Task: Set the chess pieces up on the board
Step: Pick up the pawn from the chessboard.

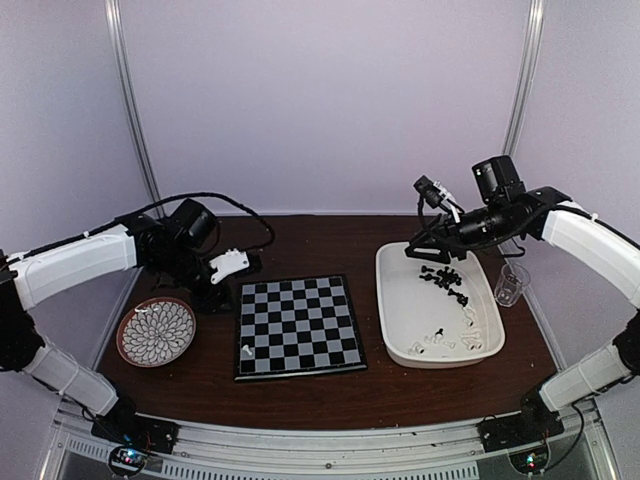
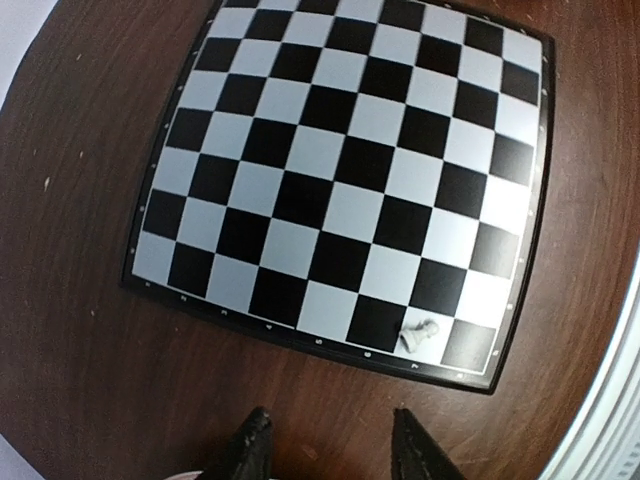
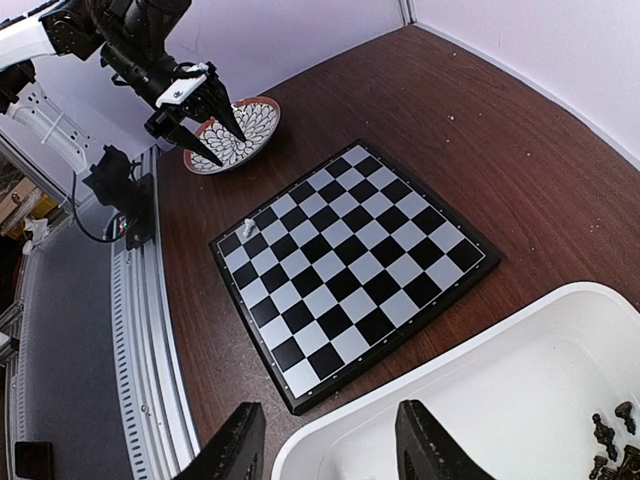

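The board lies flat mid-table, bare except for one white chess piece on a pale square by its front-left corner; the left wrist view has that piece on an edge row of the board. Above the wood just left of the board, my left gripper hangs open with nothing in it. Several black chess pieces and some white ones lie in the white tray. My right gripper hovers open over the tray's far-left rim, holding nothing.
A round patterned plate sits left of the board, under the left arm. A clear plastic cup stands right of the tray. From the right wrist view, the left gripper appears in front of the plate.
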Controlling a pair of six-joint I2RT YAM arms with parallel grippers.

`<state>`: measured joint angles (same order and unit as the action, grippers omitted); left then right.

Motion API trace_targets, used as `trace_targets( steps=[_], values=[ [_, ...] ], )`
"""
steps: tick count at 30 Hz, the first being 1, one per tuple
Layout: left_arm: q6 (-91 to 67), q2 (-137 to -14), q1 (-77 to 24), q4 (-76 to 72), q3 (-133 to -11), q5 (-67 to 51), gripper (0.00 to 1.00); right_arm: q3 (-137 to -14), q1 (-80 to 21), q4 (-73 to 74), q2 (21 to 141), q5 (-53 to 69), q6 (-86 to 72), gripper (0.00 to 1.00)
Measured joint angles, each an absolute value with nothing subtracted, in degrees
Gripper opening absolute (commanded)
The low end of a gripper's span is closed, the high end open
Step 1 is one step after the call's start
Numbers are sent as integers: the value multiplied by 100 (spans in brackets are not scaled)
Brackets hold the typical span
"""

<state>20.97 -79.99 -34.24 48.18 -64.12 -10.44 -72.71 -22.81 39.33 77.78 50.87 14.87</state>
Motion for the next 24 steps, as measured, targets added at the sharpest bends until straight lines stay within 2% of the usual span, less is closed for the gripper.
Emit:
trace_targets(
  steps=[9,24],
  values=[
    [4147,-8952,-3992,5026,-6401,-609,38,-7161,-2283,3933,7671,5087,1511,48],
    [5054,-9428,-4574,4606,-5988,360,38,-7085,-2283,3924,7577,5094,1514,48]
  ],
)
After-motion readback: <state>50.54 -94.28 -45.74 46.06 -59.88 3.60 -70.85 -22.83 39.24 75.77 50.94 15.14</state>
